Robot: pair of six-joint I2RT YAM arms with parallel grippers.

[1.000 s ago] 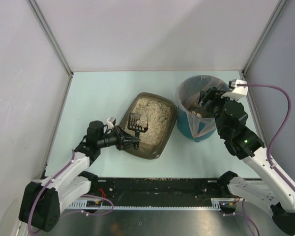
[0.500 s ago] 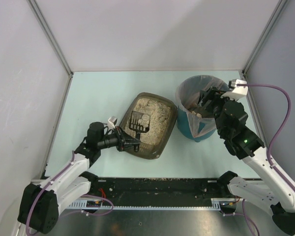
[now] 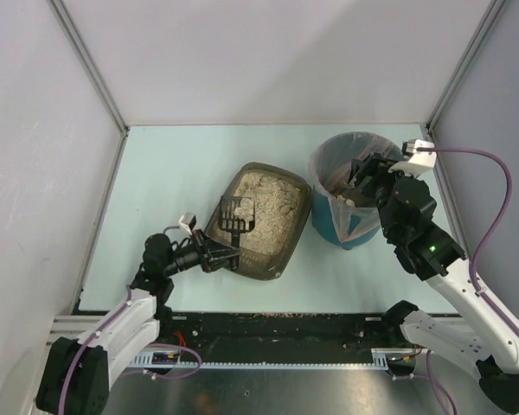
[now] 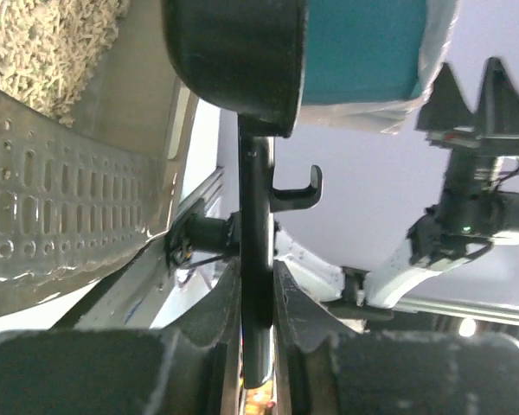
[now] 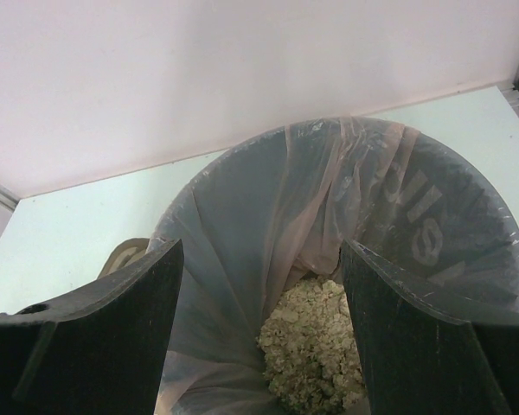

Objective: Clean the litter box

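- One litter box [image 3: 275, 262] sits in the middle of the table [image 3: 169, 173], turned at a slight angle. The teal bin [image 3: 350, 226] stands just beside its right side.
- The tray looks like stiff moulded plastic. It is probably light when empty, but the bed of beige litter [image 3: 272, 197] adds weight. The loose grains would likely slide and spill if the tray tipped.
- The wide rim is the natural place to take hold. It looks smooth, so a pinch there may slip unless the tray is kept level.
- The left gripper [image 3: 218, 257] is clamped tight on the thin handle of the black scoop [image 3: 234, 213]. In the left wrist view the handle [image 4: 258, 285] runs straight up between the pads.
- The left gripper hangs at the near-left rim of the litter box, outside the litter. The slotted scoop head reaches in over the left part of the bed. I cannot tell whether the head touches the grains or is clear of them.
- The right gripper [image 5: 259, 294] has its jaws spread wide and holds nothing. It hovers over the mouth of the bin, looking down at a small heap of clumps [image 5: 311, 350] in the clear liner. It is well apart from the litter box.
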